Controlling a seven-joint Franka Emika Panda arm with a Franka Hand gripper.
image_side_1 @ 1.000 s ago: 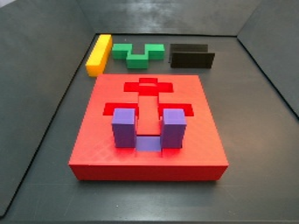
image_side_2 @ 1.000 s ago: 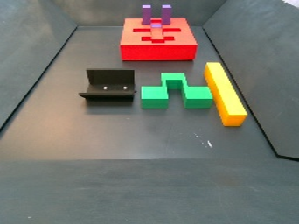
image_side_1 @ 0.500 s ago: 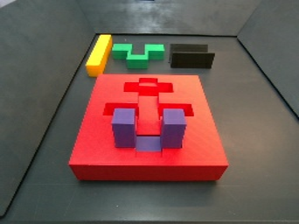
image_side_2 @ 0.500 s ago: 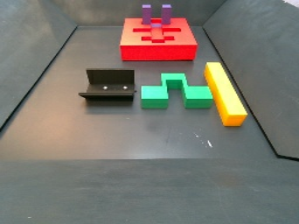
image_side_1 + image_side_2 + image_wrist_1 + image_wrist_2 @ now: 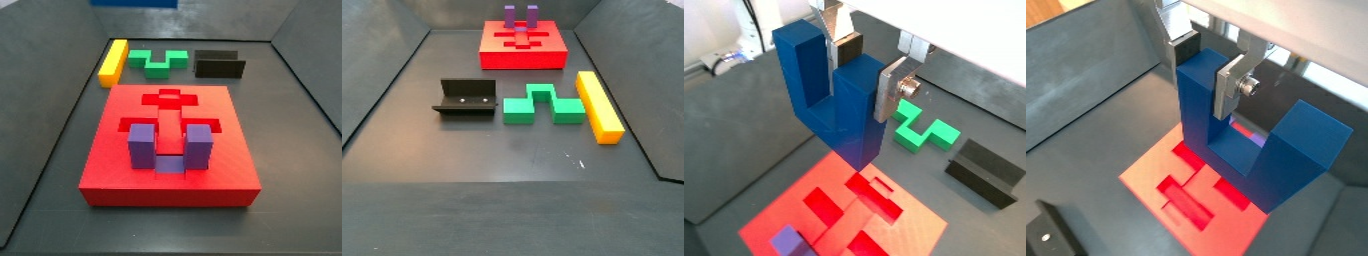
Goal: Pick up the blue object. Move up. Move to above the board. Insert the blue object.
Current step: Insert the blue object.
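- Board [image 5: 168,178] on the floor; purple U-block [image 5: 170,148] seated in its near recess. Wrist views show only part of it.
- Blue object [image 5: 834,95] held above the board, prongs up, base hiding some recesses.
- Gripper [image 5: 865,75] pinching one prong; out of frame in both side views.
- Green block [image 5: 922,128] partly hidden behind a finger [image 5: 893,88].
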